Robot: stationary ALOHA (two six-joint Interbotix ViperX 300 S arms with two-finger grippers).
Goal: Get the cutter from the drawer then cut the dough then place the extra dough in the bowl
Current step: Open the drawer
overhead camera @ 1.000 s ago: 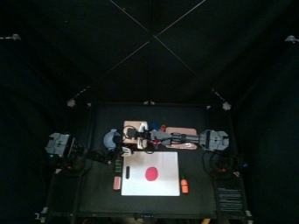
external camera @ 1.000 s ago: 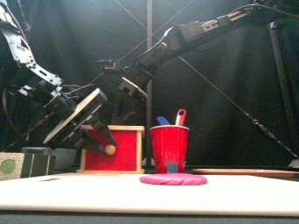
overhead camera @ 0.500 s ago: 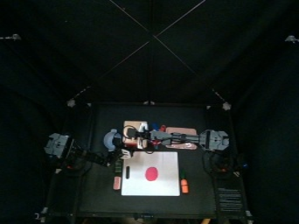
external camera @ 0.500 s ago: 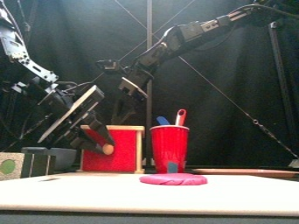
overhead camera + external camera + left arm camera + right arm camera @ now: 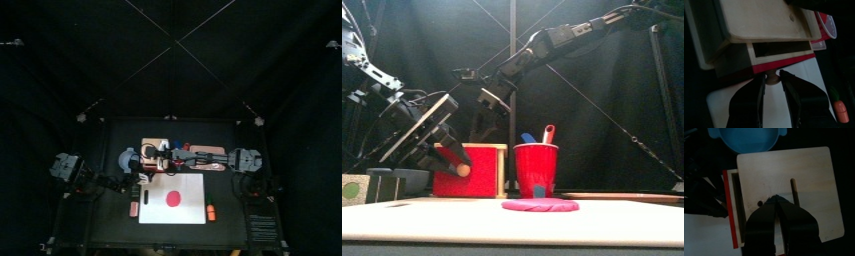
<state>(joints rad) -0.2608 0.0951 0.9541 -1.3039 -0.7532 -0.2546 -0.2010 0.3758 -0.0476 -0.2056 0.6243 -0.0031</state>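
Note:
The pale wooden box [image 5: 791,173] stands at the back of the table, and its red drawer front [image 5: 784,67] is pulled out a little, showing a dark gap. My left gripper [image 5: 771,80] is shut on the drawer's small knob [image 5: 466,170]. From the right, my right gripper [image 5: 777,204] rests shut on the box's top near the slot. The flat red dough [image 5: 171,198] lies on the white cutting board [image 5: 194,185] in front of the box. Left of the box sits the blue-grey bowl [image 5: 749,138]. The cutter is hidden.
A red cup [image 5: 536,170] holding a blue and a red toy knife stands right of the box. An orange carrot toy [image 5: 210,212] lies on the board's right side and a reddish toy [image 5: 134,208] at its left edge.
My left arm has moved a little toward the front while keeping hold of the knob. The right gripper stays on the box top.

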